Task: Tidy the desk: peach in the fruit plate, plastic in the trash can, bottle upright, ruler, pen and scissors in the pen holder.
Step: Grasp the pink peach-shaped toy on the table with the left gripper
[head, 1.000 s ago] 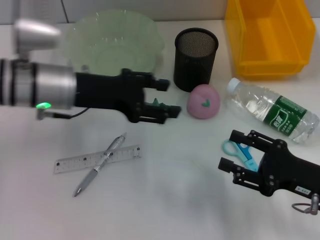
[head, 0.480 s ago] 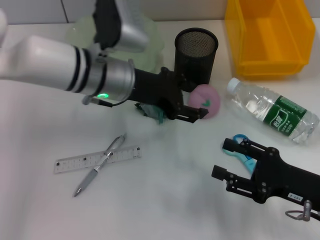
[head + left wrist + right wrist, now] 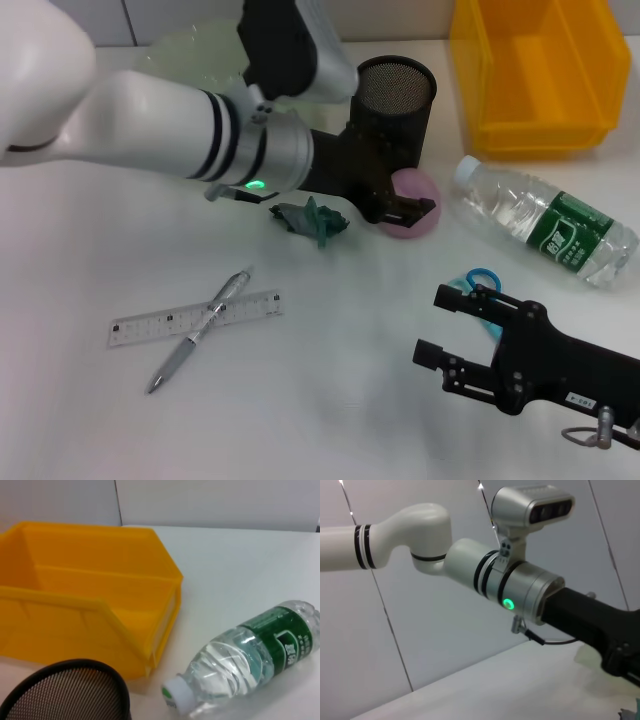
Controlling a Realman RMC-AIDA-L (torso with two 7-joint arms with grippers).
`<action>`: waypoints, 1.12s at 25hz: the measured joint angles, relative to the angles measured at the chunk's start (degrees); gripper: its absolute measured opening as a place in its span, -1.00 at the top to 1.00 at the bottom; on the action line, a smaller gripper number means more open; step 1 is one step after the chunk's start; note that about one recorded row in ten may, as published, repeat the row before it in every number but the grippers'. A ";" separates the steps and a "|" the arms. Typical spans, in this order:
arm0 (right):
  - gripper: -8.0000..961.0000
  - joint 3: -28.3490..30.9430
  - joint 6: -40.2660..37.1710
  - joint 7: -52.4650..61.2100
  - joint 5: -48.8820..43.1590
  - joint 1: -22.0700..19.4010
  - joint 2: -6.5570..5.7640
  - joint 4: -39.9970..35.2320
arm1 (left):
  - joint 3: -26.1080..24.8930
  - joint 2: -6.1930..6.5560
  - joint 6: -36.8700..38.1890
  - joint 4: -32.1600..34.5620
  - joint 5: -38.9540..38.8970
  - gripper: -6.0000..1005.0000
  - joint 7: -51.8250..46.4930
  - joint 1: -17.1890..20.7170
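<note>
Left claw (image 3: 408, 208) moved onto pink peach (image 3: 412, 214); crumpled green plastic (image 3: 312, 220) dropped.

white table (image 3: 330, 400), light grey wall (image 3: 210, 502) behind it with panel seams; nothing else off-task visible

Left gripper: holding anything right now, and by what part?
Nothing held. The left gripper is open, reaching over the peach but not closed on it. The right gripper is open too, near the scissors.
</note>
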 joint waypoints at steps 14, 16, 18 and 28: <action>-0.55 -0.29 0.32 -0.70 0.00 0.47 0.01 0.50 | 8.28 0.00 -8.76 -2.33 -2.08 -0.42 -0.88 -1.66; -0.55 -0.30 0.35 -0.70 0.00 0.59 0.01 0.50 | 9.10 0.00 -9.83 -2.33 -2.23 -0.42 -0.88 -1.65; -0.55 -0.30 0.38 -0.71 0.02 0.76 0.07 0.50 | 10.49 0.00 -11.79 -2.39 -2.62 -0.42 -0.88 -1.46; -0.55 -0.28 0.60 -0.71 0.33 1.49 0.09 0.50 | 11.52 0.00 -13.70 -4.69 -2.77 -0.42 -0.88 -1.65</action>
